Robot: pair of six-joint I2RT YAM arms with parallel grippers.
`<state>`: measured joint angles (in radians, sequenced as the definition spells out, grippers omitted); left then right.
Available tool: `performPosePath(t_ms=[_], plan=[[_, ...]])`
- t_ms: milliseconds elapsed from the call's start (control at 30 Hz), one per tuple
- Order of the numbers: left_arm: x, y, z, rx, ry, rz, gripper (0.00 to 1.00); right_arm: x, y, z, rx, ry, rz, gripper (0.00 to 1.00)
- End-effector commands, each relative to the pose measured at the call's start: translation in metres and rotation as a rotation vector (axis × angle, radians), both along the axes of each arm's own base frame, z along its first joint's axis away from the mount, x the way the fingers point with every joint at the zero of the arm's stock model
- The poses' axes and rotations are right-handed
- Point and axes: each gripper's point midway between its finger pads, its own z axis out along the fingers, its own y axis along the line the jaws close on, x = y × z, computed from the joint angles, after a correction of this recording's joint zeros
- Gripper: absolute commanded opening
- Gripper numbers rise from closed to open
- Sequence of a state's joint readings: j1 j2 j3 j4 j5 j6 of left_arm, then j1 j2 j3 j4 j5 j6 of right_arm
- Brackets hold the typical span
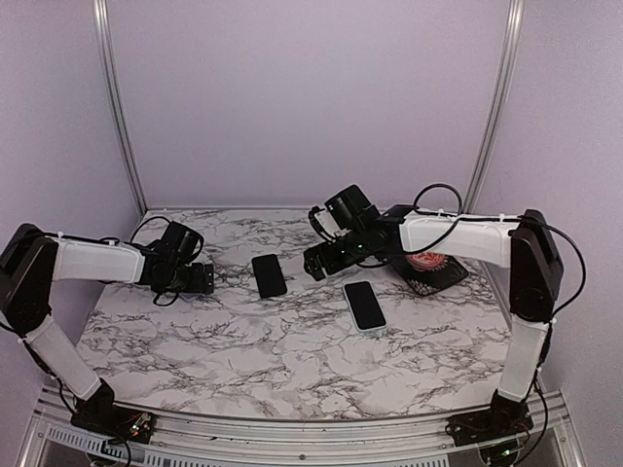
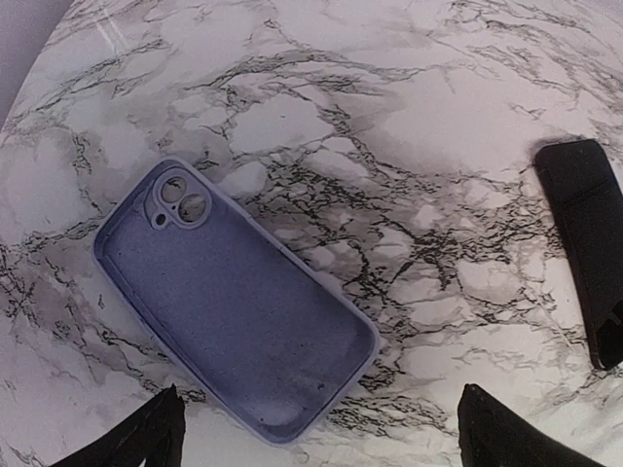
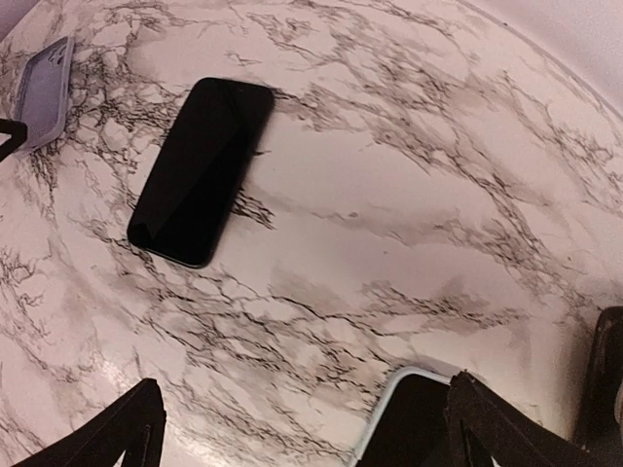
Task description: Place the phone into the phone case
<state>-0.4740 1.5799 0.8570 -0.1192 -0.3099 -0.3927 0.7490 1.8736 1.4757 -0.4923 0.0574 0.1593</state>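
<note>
An empty lilac phone case (image 2: 234,302) lies open side up on the marble table, just ahead of my open left gripper (image 2: 321,413); in the top view the left gripper (image 1: 200,277) hides it. A black phone (image 1: 270,275) lies screen up between the two grippers, also seen in the left wrist view (image 2: 584,243) and the right wrist view (image 3: 200,170). A second dark phone with a white rim (image 1: 364,305) lies right of it. My right gripper (image 1: 316,261) is open and empty above the table, its right finger over that phone's corner (image 3: 409,433).
A black stand with a red and white object (image 1: 428,265) sits at the back right under the right arm. The lilac case's corner (image 3: 44,92) shows at the far left of the right wrist view. Purple walls and metal posts (image 1: 117,107) close the back.
</note>
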Motion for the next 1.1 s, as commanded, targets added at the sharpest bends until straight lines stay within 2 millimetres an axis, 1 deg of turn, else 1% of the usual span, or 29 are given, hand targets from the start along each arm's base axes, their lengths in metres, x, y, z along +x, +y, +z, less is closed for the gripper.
performPosePath(t_ms=[0,33,67,133,233,300,367,467,567,633,733,800,833,933,1067], plan=[[0.006,0.002,-0.013,0.06,0.033,-0.023,0.99,0.02,0.057,-0.008,0.019,-0.104,-0.042,0.99],[0.006,0.0,-0.017,0.068,0.043,-0.043,0.99,0.025,0.073,-0.005,0.036,-0.114,-0.032,0.99],[0.007,-0.001,-0.02,0.076,0.05,-0.055,0.97,0.027,0.086,-0.008,0.038,-0.119,-0.026,0.99],[0.008,-0.002,-0.025,0.093,0.056,-0.077,0.91,0.031,0.107,-0.019,0.042,-0.108,-0.013,0.99],[0.006,0.004,-0.024,0.117,0.035,-0.079,0.83,0.037,0.127,-0.034,0.049,-0.102,-0.015,0.99],[0.008,0.008,-0.02,0.107,0.003,-0.073,0.77,0.041,0.137,-0.044,0.04,-0.112,-0.022,0.99],[0.01,0.006,-0.023,0.096,0.001,-0.092,0.73,0.046,0.144,-0.054,0.028,-0.118,-0.031,0.99],[0.011,-0.002,-0.033,0.079,0.031,-0.125,0.71,0.055,0.151,-0.066,-0.002,-0.14,-0.054,0.99],[0.013,-0.006,-0.042,0.071,0.056,-0.138,0.7,0.059,0.158,-0.082,-0.016,-0.135,-0.057,0.99],[0.009,-0.004,-0.047,0.075,0.074,-0.133,0.7,0.058,0.163,-0.094,-0.02,-0.119,-0.051,0.99],[0.003,-0.004,-0.051,0.06,0.084,-0.138,0.7,0.052,0.17,-0.103,-0.025,-0.111,-0.026,0.98],[0.004,-0.01,-0.05,0.027,0.063,-0.155,0.7,0.046,0.171,-0.113,-0.04,-0.083,-0.009,0.96],[0.002,-0.011,-0.051,0.021,0.065,-0.16,0.69,0.044,0.168,-0.118,-0.054,-0.072,-0.007,0.95],[-0.002,-0.014,-0.054,0.005,0.081,-0.176,0.6,0.039,0.162,-0.124,-0.088,-0.056,0.002,0.93],[-0.008,-0.018,-0.056,-0.019,0.095,-0.206,0.5,0.033,0.154,-0.117,-0.09,-0.059,0.015,0.86]])
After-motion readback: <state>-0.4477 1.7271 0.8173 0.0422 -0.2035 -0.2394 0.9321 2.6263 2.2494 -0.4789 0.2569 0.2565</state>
